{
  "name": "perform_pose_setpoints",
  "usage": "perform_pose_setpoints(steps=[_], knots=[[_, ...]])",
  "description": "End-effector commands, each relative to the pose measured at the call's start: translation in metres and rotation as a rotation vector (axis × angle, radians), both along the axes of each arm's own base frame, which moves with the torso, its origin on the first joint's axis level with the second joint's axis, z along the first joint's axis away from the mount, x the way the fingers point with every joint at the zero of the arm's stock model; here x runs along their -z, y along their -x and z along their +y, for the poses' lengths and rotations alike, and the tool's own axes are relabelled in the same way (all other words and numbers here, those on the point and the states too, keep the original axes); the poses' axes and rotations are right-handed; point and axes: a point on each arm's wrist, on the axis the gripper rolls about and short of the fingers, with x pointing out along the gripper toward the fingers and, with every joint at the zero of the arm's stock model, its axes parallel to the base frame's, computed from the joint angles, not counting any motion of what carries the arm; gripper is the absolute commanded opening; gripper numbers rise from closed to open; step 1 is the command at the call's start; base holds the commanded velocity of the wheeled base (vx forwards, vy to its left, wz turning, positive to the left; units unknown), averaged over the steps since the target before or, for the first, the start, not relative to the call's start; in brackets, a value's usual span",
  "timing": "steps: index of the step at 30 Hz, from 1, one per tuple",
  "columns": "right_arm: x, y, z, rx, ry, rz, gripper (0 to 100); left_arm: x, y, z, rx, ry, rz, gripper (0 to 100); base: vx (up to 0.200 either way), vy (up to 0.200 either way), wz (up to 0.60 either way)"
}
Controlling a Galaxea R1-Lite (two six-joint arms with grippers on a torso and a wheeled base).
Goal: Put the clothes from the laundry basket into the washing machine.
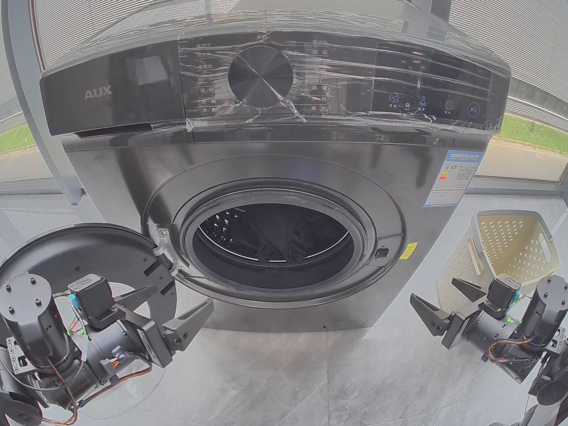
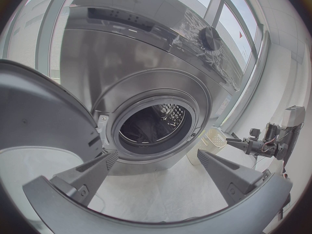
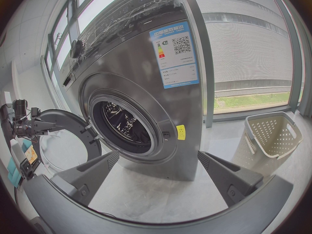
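The grey washing machine (image 1: pixel 272 149) stands in front of me with its round door (image 1: pixel 77 255) swung open to the left. Dark clothes (image 1: pixel 278 235) lie inside the drum, also seen as dark clothes (image 2: pixel 146 127) and dark clothes (image 3: pixel 130 127). The cream laundry basket (image 1: pixel 509 249) stands on the floor right of the machine, and its inside shows bare perforated walls (image 3: pixel 276 137). My left gripper (image 1: pixel 180 297) hangs open and holds nothing, low in front of the door. My right gripper (image 1: pixel 433 289) is open and holds nothing beside the basket, left of it.
Grey tiled floor (image 1: pixel 284 374) spreads in front of the machine between the two arms. Window frames and glass stand behind the machine. The open door (image 2: pixel 39 114) takes up the space at the left, close to the left gripper (image 2: pixel 156 153).
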Motion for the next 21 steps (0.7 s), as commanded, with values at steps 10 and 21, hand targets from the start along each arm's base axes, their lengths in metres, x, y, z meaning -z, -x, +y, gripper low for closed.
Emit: perform_pose_setpoints(steps=[10,21], knots=[[-0.015,0.029,-0.025,0.093,-0.007,0.001,100,0.003,0.023,0.032,-0.051,-0.078,-0.087,100,-0.2,0.0,0.0],[-0.028,0.048,-0.045,0.149,-0.055,-0.051,100,-0.002,0.035,0.055,-0.144,-0.082,-0.159,100,-0.2,0.0,0.0]])
